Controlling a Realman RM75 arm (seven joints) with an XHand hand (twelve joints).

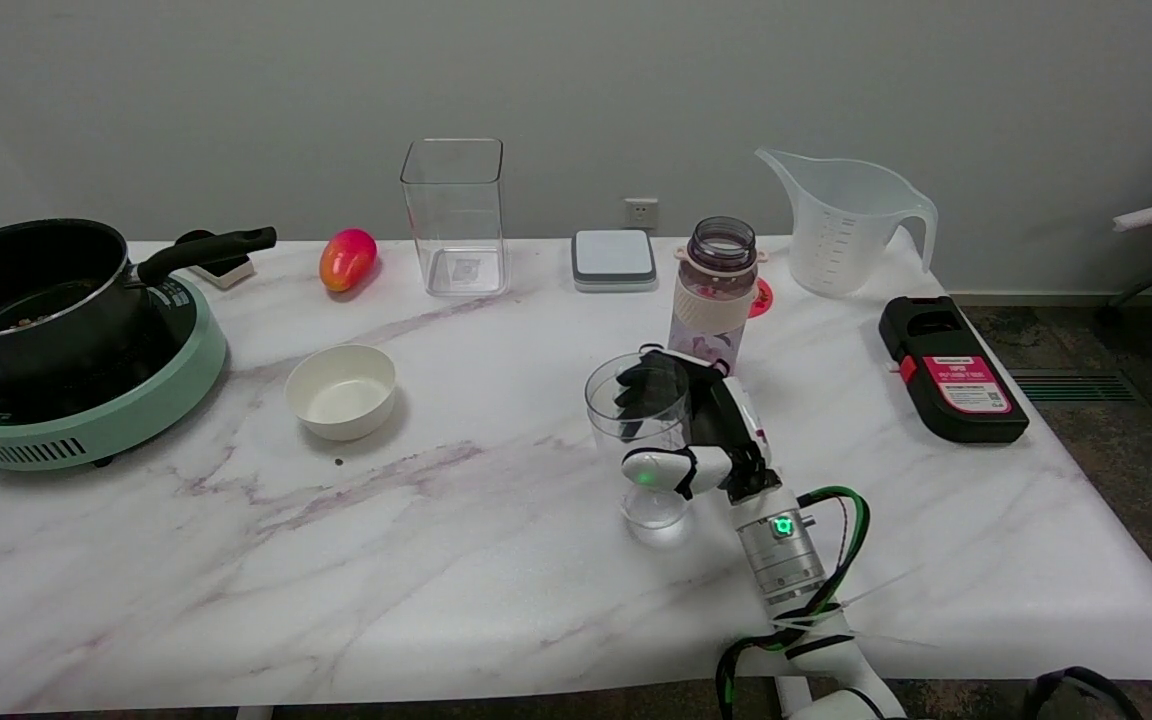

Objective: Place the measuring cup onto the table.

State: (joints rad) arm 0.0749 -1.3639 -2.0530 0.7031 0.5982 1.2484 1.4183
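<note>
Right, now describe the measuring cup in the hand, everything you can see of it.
The measuring cup is a small, clear, round tumbler-like cup, apparently plastic, with an open rim wider than its base. It looks empty and stands upright near the middle of the marble table, its base at or just above the surface. The right hand wraps around its side, dark fingers showing through the wall.

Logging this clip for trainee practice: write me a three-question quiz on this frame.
1. True or false: the right hand grips the clear cup.
2. What stands just behind the cup: A) bottle B) bowl C) pot?
3. What colour is the fruit by the tall clear box?

Key: 1 true; 2 A; 3 red and yellow.
</note>
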